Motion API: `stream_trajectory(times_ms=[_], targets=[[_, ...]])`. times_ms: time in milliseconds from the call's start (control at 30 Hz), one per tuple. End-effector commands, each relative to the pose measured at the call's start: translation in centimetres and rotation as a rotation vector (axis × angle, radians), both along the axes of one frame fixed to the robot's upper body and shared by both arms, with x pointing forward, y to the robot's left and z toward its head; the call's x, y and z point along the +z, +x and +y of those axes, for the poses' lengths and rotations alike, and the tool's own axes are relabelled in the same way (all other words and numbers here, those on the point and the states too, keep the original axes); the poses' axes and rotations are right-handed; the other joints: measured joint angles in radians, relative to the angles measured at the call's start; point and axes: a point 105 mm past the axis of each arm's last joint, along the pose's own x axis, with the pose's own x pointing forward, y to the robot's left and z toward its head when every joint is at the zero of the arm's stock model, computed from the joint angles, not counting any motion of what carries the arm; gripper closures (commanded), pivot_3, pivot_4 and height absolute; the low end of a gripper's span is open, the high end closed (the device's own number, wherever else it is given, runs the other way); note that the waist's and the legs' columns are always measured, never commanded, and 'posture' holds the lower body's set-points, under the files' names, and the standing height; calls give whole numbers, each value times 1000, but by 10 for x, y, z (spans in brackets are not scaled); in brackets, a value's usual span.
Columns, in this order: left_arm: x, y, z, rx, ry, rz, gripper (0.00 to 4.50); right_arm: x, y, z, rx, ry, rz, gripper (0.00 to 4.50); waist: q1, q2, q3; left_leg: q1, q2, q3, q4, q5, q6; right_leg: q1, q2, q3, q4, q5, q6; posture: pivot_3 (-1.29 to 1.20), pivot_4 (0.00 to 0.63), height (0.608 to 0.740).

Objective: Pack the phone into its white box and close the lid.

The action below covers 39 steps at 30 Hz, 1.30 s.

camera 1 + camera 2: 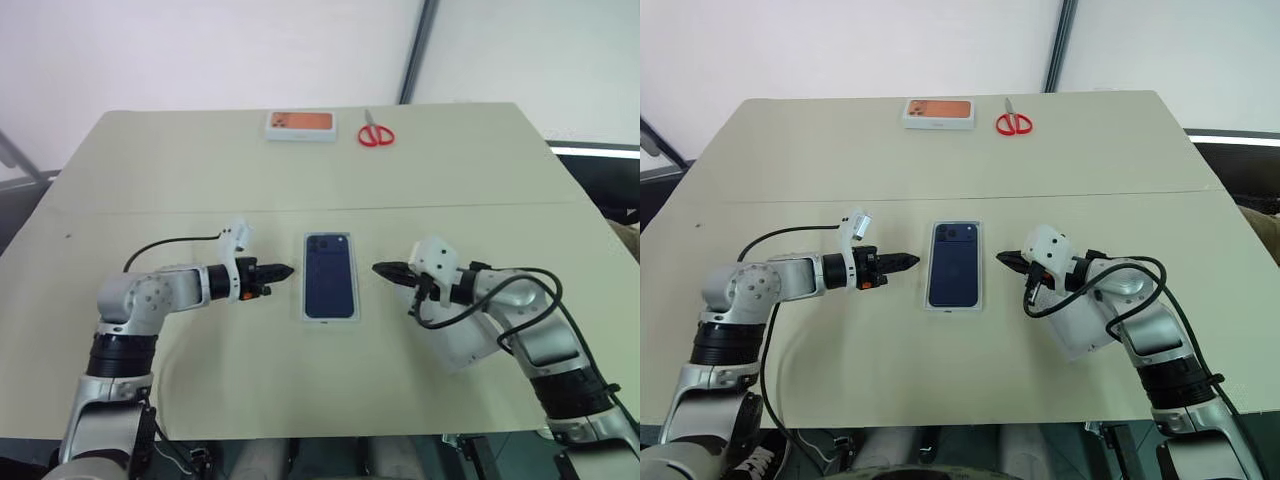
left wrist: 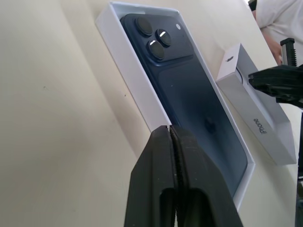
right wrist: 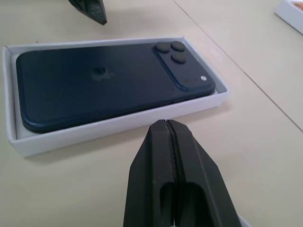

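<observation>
The dark navy phone [image 1: 330,272] lies back-up inside the shallow white box [image 3: 94,130] at the table's middle, its camera cluster at the far end. To the right, the white lid [image 1: 462,347] rests on the table, partly under my right forearm. My left gripper [image 1: 285,271] is shut and empty, its tip a short way from the box's left side. On the other side, my right gripper [image 1: 382,268] is also shut and empty, pointing at the box with a small gap. Each wrist view shows its own closed fingers [image 2: 169,142] close to the box wall.
A white box with an orange top [image 1: 301,124] and red scissors [image 1: 376,134] lie at the far edge of the beige table [image 1: 180,180]. A seam runs across the table just beyond the phone.
</observation>
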Motion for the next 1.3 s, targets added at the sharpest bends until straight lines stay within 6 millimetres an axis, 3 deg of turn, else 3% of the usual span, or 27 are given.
stream_trajectory(times_ms=[33, 333, 567, 667, 867, 1300], targets=[[-5, -2, -3, -20, 20, -12, 4459, 3, -4, 9, 37, -29, -46, 4466, 0, 0, 0, 0, 0, 0, 0, 0, 0, 0, 0, 0, 0, 0, 0, 0, 150, 740], [-21, -6, -7, -76, 107, -16, 4459, -17, -3, 22, 44, -82, -34, 4466, 1, 0, 0, 0, 0, 0, 0, 0, 0, 0, 0, 0, 0, 0, 0, 0, 150, 740], [-33, -12, -37, -172, 144, -49, 4459, -21, -7, 16, 50, -96, 0, 4466, 10, 0, -1, 1, -1, -1, 1, 0, 0, 3, 0, -1, 0, 0, 0, 0, 150, 740], [-28, -21, -59, -253, 98, -57, 4459, -27, -17, 1, 37, -118, 45, 4466, 28, 1, -1, 3, -1, -1, 1, -1, 2, 6, 0, -1, -1, 0, 0, 0, 150, 740], [-24, -17, -90, -301, 66, -85, 4459, -28, -23, -23, -35, -142, 57, 4466, 47, 1, -1, 7, -3, -5, 5, -3, 4, 15, -2, -6, -4, -1, 1, 0, 150, 740], [-29, -14, -126, -376, 55, -113, 4459, -26, -20, -52, -118, -181, 44, 4466, 55, 0, 0, 6, -5, -6, 8, -4, 6, 17, -4, -8, -5, -1, 2, 0, 150, 740]])
